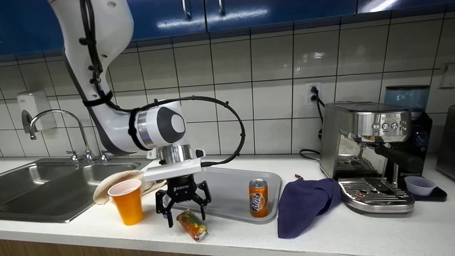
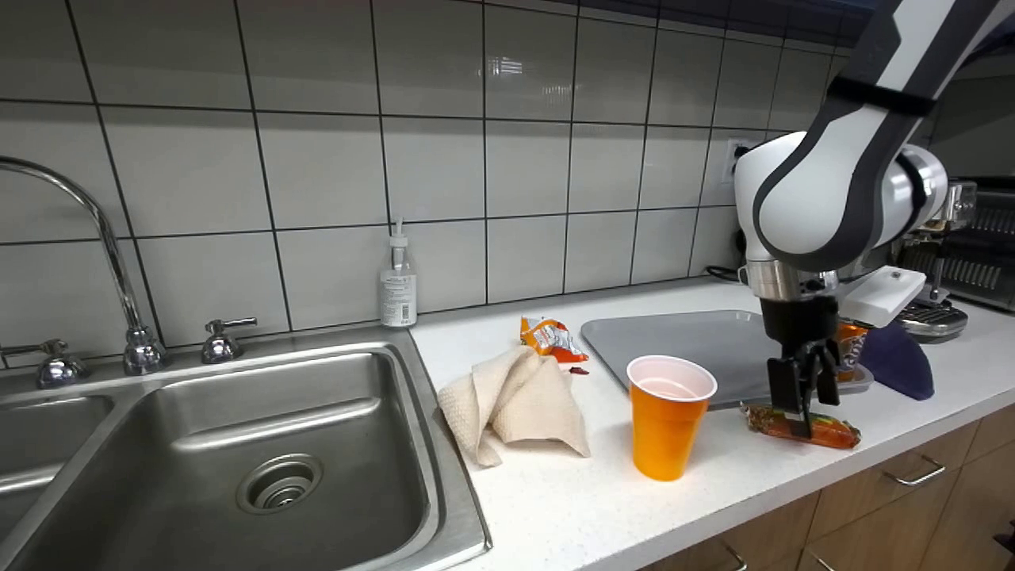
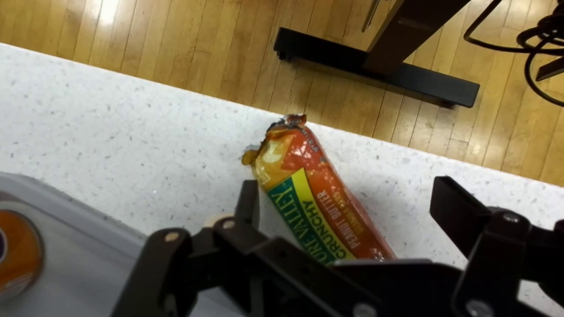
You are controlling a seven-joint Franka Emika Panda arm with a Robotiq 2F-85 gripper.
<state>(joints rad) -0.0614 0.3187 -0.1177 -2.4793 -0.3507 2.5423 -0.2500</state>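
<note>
A Nature Valley Crunchy peanut butter bar (image 3: 315, 198) is lying on the white countertop (image 1: 245, 236), under the claw (image 1: 187, 221), slanting from far left to near right, with its near end sticking out toward the front edge. The claw's two fingers are standing wide apart and holding nothing; in the wrist view the bar is resting within their span, closer to the finger on the side of the Fanta can (image 1: 258, 199). Whether a fingertip is touching the bar, I cannot tell. The white arm (image 1: 113, 131) is slanting down over the countertop, bending at its wrist and pointing the claw almost straight down, while a black cable (image 1: 243, 135) is looping out to the right. An orange plastic cup (image 1: 128, 204) is standing just left of the claw. Farther back, a gray tray (image 1: 227, 188) is lying flat, bearing the can upright at its right end, and a dark blue cloth (image 1: 307, 206) is lying to its right.
</note>
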